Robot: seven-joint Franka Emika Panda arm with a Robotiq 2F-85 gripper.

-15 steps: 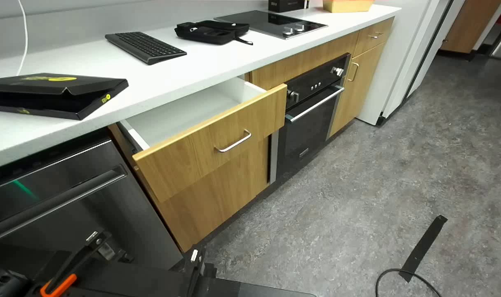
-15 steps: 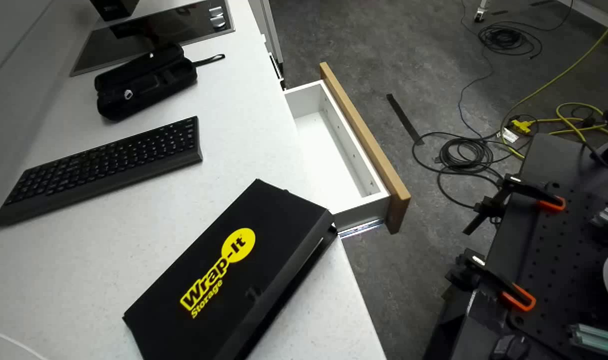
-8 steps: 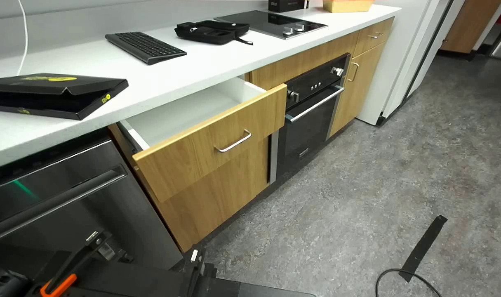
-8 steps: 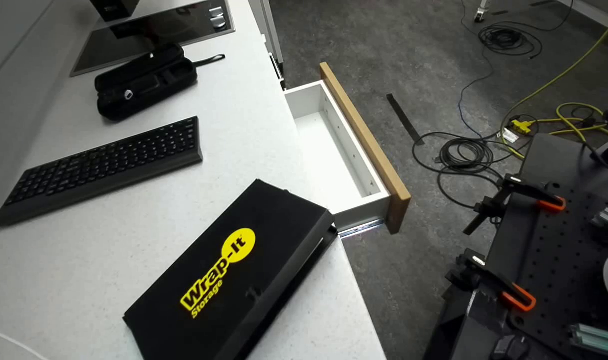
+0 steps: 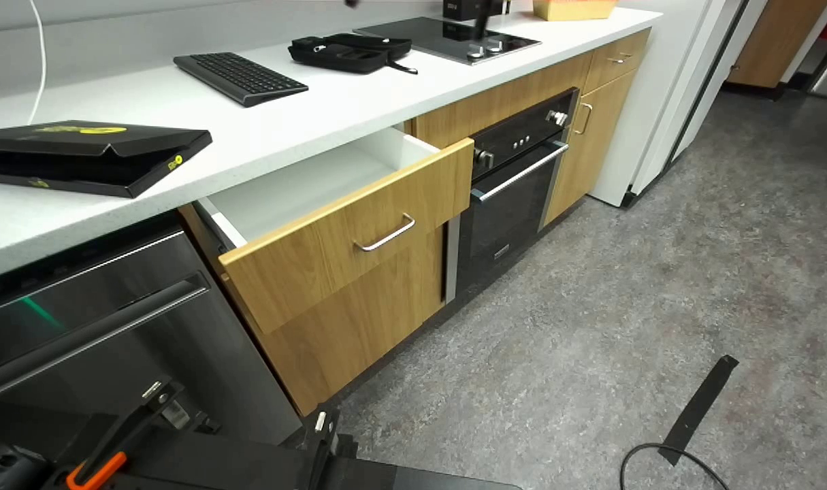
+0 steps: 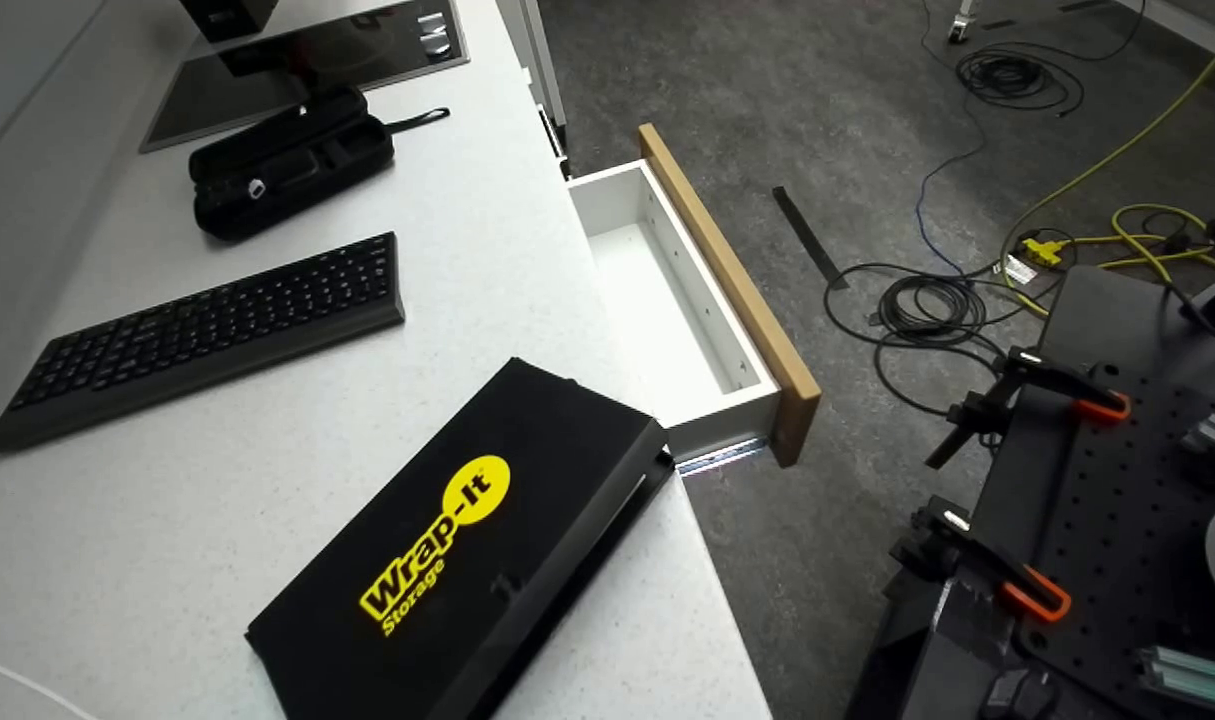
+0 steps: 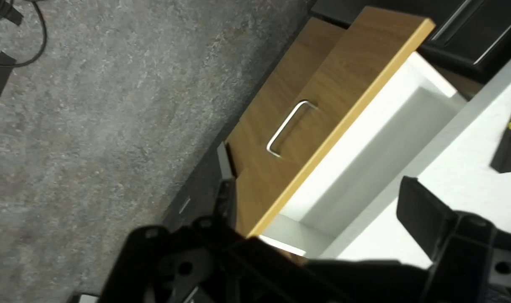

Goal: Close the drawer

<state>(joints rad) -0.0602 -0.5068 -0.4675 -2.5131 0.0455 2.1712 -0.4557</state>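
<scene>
We judge this the approach: our black two-fingered gripper (image 7: 317, 186), jaws wide, should next push the open, oak-fronted shallow drawer (image 5: 344, 235) inward.

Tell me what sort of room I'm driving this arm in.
Probably a kitchen, perhaps in a lab: a black oven is built in below the white counter, and a cooktop lies on top. A black perforated board hints at the lab.
</scene>
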